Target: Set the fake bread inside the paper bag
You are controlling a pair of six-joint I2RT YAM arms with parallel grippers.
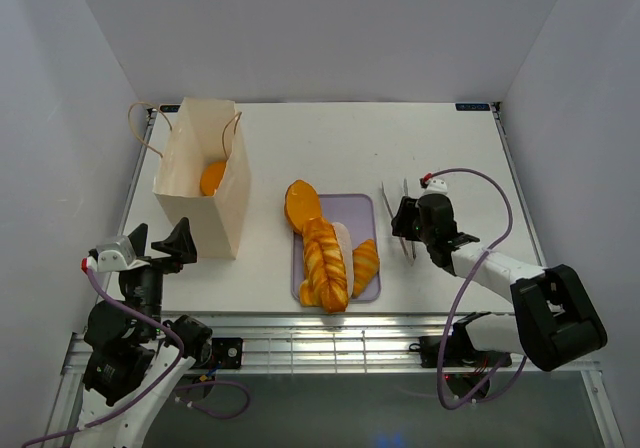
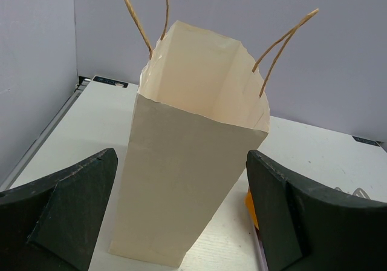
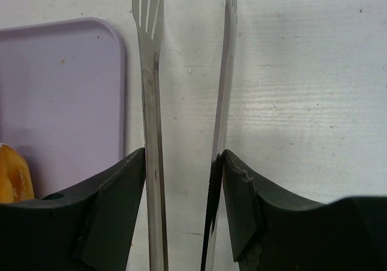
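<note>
Fake bread point(image 1: 322, 248), glossy orange-golden toy pastries: most lie on the lilac rectangular tray point(image 1: 355, 211) mid-table. The oval loaf point(image 1: 302, 205) is at its far-left corner, partly over the rim. The braided loaf point(image 1: 328, 273) runs down the middle, overhanging the near edge, w/ a smaller piece point(image 1: 365, 266) to its right. One round bun point(image 1: 212, 178) sits inside the tall cream-beige paper bag point(image 1: 225, 218), which stands upright, mouth open, cord handles up, on the left of the white table point(image 1: 450, 148).

R hand point(image 1: 405, 223), just right of the tray, is clenched round the slotted metal tongs point(image 1: 392, 200). Wrist view shows a finger point(image 3: 115, 210) against the outside of each tong arm.

L hand point(image 1: 160, 240) is released, fingers spread wide, facing the near side of the bag, not touching it.
</note>
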